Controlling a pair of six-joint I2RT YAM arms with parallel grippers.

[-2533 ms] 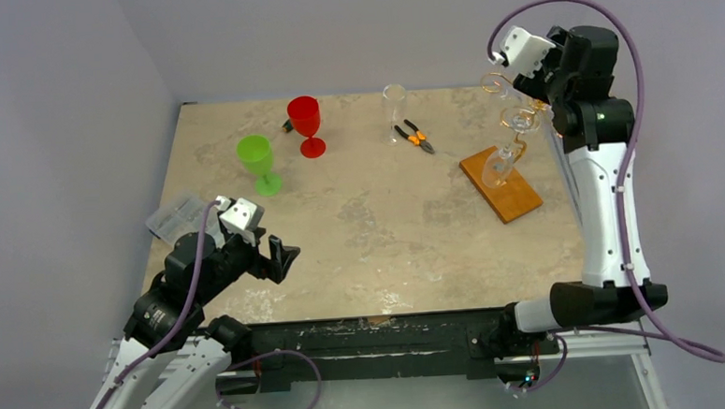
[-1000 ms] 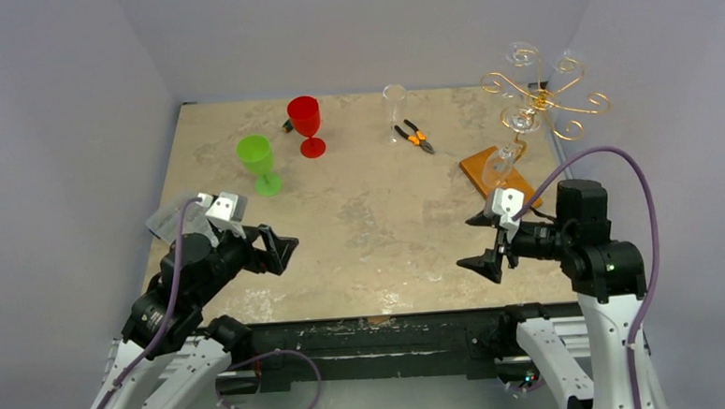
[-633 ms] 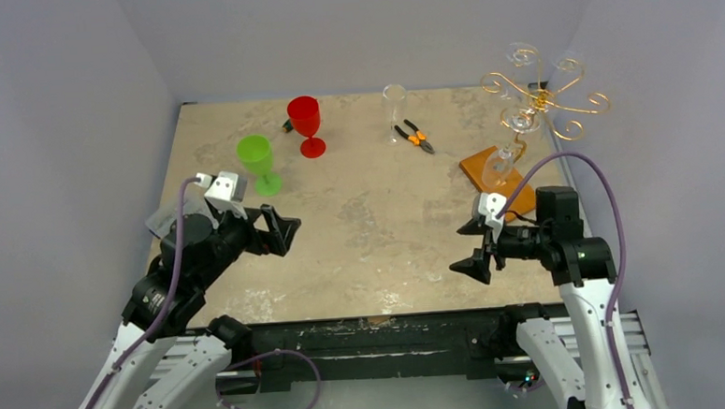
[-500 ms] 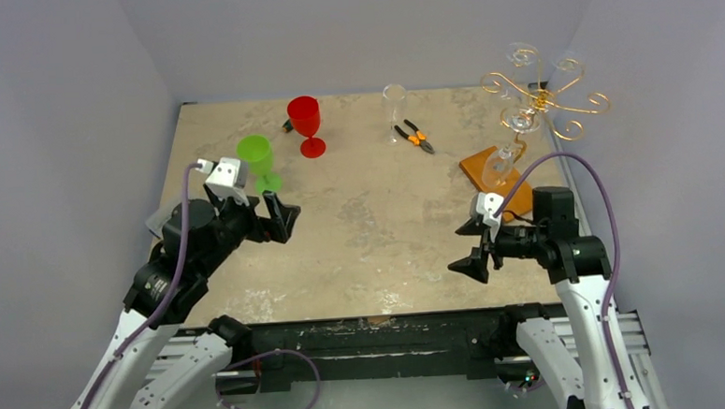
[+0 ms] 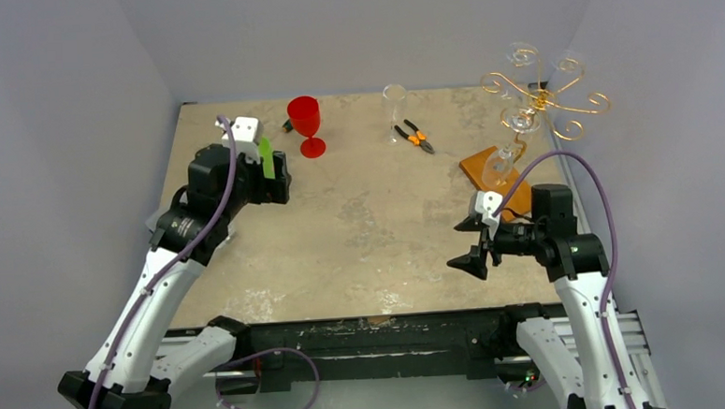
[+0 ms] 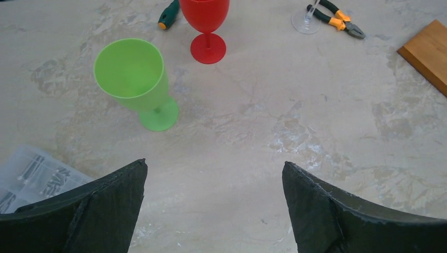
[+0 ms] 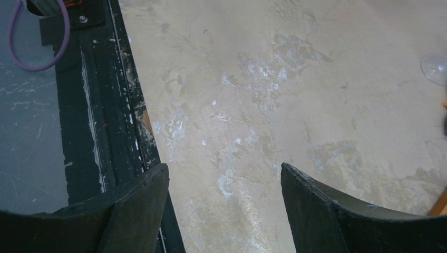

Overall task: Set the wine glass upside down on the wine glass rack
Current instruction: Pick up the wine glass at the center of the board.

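Rack (image 5: 543, 101) at two o'clock holds clear glasses (image 5: 499, 166); green glass (image 6: 132, 74) at ten o'clock stands untaken; left end effector (image 6: 213, 168) and right end effector (image 7: 224, 171) wide, empty.

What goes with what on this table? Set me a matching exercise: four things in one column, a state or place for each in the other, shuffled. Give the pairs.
Things
1. green goblet
2. red goblet
3. pliers
4. wine glass rack

States and places
A. orange handles, lying flat
B. gold wire on a wooden base
C. upright, beside a green-handled tool
D. upright, the glass closest to the left pincer

Pairs: 1-D, 2-C, 3-A, 4-B
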